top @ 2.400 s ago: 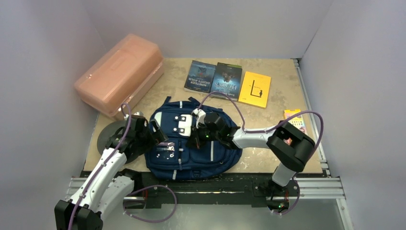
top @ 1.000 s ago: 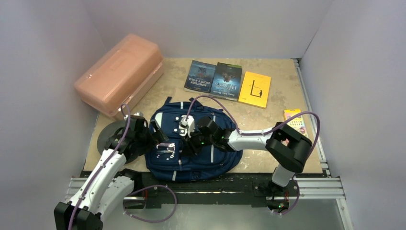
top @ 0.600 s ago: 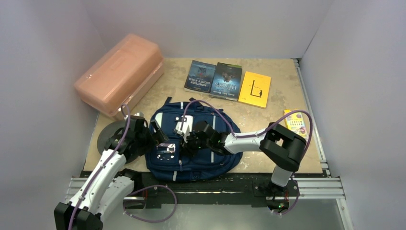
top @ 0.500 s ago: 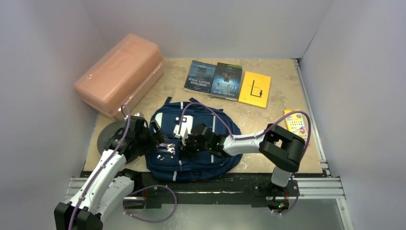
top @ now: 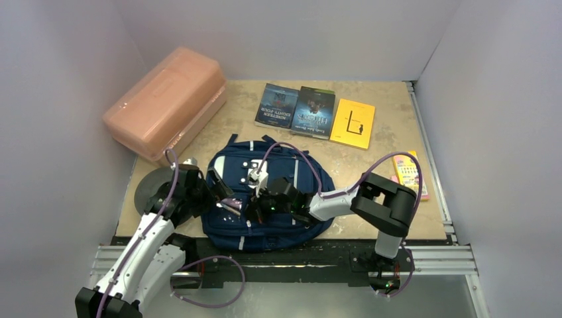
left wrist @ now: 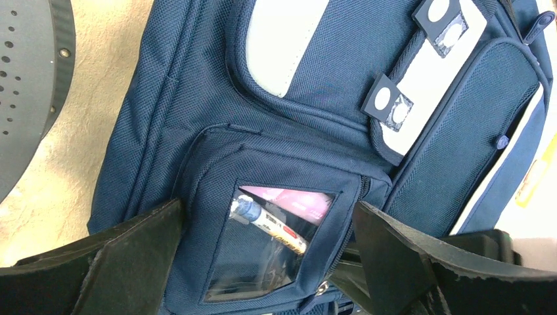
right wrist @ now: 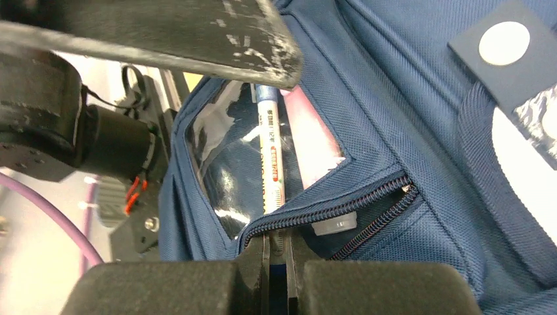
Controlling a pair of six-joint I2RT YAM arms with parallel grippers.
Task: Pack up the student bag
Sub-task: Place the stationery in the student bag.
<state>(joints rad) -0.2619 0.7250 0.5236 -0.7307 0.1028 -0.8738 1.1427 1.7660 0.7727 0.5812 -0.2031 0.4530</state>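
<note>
On the student bag (left wrist: pixel 177 105), window pocket (left wrist: pixel 263 243) has pen (right wrist: pixel 270 157) in, zip (right wrist: pixel 328 210) part-open; right gripper (right wrist: pixel 276 256) clenched there, left gripper (top: pixel 222 192) splayed; books (top: pixel 315 111) beyond unpacked.

We see a pink box (top: pixel 166 103) in the table's (top: pixel 391 126) far-left corner, three books (top: pixel 314 112) by its far edge.

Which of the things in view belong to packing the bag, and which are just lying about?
In the job: student bag; its window pocket, with a pen inside; right gripper, shut at that pocket's zip; left gripper, open above the pocket; probably the three books and the colourful pack, yet to go in.
Lying about: salmon-pink box; grey disc.
</note>
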